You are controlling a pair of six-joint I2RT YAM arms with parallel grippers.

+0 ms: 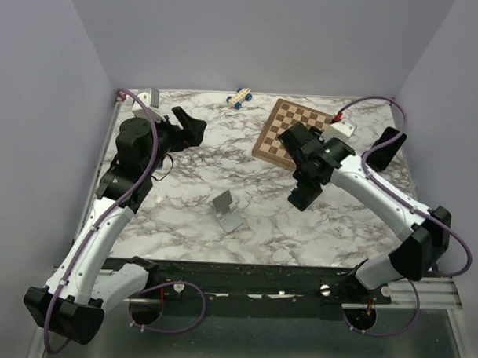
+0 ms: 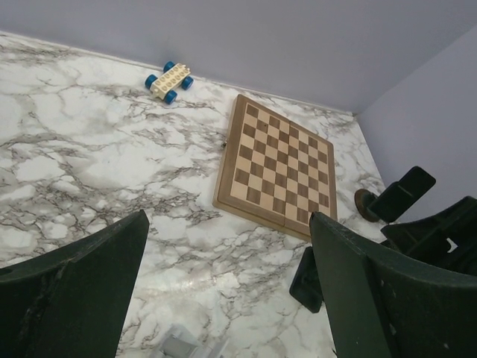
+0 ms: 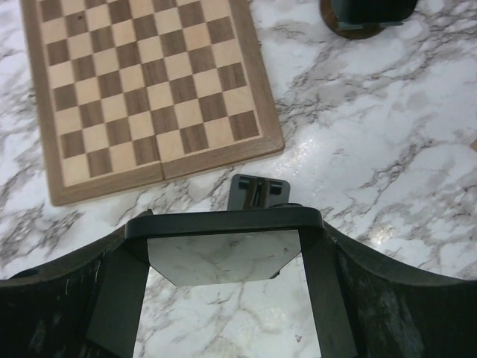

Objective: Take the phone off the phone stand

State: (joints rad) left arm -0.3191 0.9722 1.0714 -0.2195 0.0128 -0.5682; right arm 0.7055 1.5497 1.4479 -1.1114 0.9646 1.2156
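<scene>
The right arm bends inward beside the chessboard, right gripper clamped on the phone, apart from the phone stand, while the raised left gripper gapes wide, empty.

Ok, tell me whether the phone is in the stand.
Out. The stand sits bare; the right claw grips the phone.

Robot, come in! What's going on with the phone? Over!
Left fingers open, empty. Right fingers shut on phone, clear of phone stand. Nothing in the way. Over.
</scene>
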